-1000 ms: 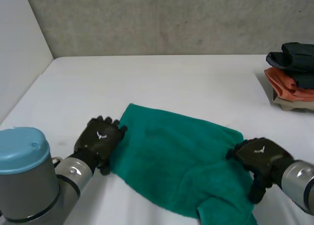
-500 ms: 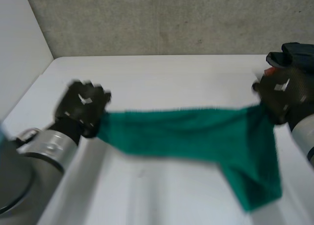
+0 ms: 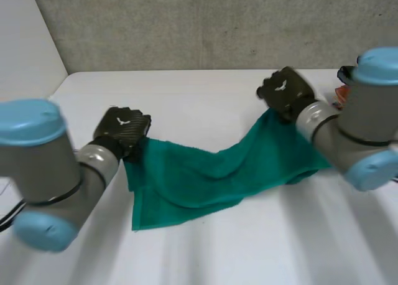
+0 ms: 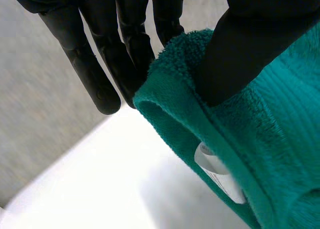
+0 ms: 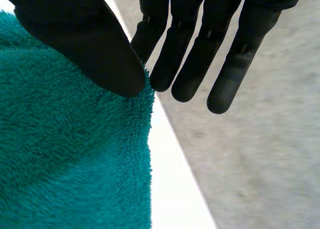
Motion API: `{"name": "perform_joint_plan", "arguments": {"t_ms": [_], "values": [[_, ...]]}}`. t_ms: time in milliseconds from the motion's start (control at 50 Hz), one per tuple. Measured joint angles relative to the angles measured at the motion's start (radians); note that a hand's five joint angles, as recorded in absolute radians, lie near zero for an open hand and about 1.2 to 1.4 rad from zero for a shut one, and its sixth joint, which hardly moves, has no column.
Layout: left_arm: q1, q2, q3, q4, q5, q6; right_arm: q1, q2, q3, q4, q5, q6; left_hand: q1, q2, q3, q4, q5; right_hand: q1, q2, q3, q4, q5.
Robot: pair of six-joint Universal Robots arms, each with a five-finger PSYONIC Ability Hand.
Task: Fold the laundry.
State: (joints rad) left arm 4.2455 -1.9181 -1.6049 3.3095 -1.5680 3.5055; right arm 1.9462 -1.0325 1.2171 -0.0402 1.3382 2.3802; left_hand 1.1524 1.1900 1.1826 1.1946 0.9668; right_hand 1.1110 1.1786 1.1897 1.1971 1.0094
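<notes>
- The white table [image 3: 205, 98] is spreading out under both hands, running back to a grey concrete wall [image 3: 186, 23] beyond them.
- The teal towel [image 3: 205, 173] is hanging as a sagging band between the two hands. Its middle is drooping onto the table, and a loose flap is lying flat on the tabletop on the near side of the left hand.
- The left arm [image 3: 43, 173] is reaching in from the robot's left and the right arm [image 3: 360, 129] from its right, each ending at one end of the towel.
- The left hand [image 3: 124, 130] is pinching the towel's left end, close above the table. In the left wrist view, the left hand [image 4: 250, 49] is pressing its thumb down into the thick pile at a rolled edge of the towel [image 4: 270, 154], with the nearer of its straight fingers [image 4: 90, 64] lying against the other side of the cloth.
- The right hand [image 3: 283, 92] is gripping the towel's right end, farther back towards the wall than the left hand. In the right wrist view, the right hand [image 5: 85, 44] is clamping the towel [image 5: 65, 159] at its edge between the thumb and the nearest of its straight fingers [image 5: 200, 49], while the outer fingers are reaching past the cloth.
- A small white label [image 4: 215, 171] is poking out from the towel's hem, just beyond the left hand's thumb.
</notes>
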Motion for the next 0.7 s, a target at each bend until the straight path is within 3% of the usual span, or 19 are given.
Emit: {"name": "perform_joint_plan", "arguments": {"t_ms": [20,40,80,140,200,300,460,540,700], "values": [[0.002,-0.039,0.029,0.0,0.0,0.0,0.005,0.035,-0.023,-0.001,0.001,0.0,0.0,0.0,0.0,0.0,0.0,0.0,0.0,0.0,0.0,0.0],[0.004,-0.084,0.066,0.001,-0.001,0.001,0.01,0.082,-0.055,-0.004,0.003,0.0,-0.158,-0.185,-0.164,-0.175,-0.13,0.0,0.0,0.0,0.0,0.0],[0.006,-0.139,0.118,0.001,-0.002,0.002,0.016,0.134,-0.093,-0.009,0.007,0.001,-0.357,-0.348,-0.337,-0.352,-0.3,-0.012,-0.039,-0.042,-0.035,-0.03],[0.008,-0.237,0.235,0.001,-0.018,0.003,0.032,0.249,-0.185,-0.031,0.036,0.004,-0.772,-0.754,-0.744,-0.765,-0.713,-0.54,-0.589,-0.581,-0.586,-0.591],[0.006,-0.285,0.318,-0.001,-0.06,0.003,0.044,0.298,-0.237,-0.057,0.089,0.009,-0.923,-0.933,-0.926,-0.947,-0.893,-0.872,-0.934,-0.935,-0.941,-0.934],[0.0,-0.266,0.355,-0.002,-0.147,0.004,0.051,0.254,-0.246,-0.088,0.208,0.036,-0.942,-0.969,-0.962,-0.983,-0.919,-0.888,-0.97,-0.982,-0.987,-0.964],[-0.004,-0.103,0.195,0.003,-0.172,0.012,0.038,0.067,-0.123,-0.014,0.255,0.089,-0.938,-0.967,-0.96,-0.98,-0.918,-0.888,-0.97,-0.982,-0.987,-0.964],[-0.001,0.008,0.003,0.008,-0.094,0.049,-0.013,-0.028,-0.039,0.138,0.242,0.105,-0.849,-0.894,-0.887,-0.896,-0.843,-0.888,-0.97,-0.982,-0.987,-0.964],[0.009,0.049,-0.195,0.04,0.094,0.127,-0.154,-0.05,0.04,0.319,0.187,0.109,-0.825,-0.868,-0.862,-0.87,-0.812,-0.855,-0.911,-0.924,-0.932,-0.912]]}}
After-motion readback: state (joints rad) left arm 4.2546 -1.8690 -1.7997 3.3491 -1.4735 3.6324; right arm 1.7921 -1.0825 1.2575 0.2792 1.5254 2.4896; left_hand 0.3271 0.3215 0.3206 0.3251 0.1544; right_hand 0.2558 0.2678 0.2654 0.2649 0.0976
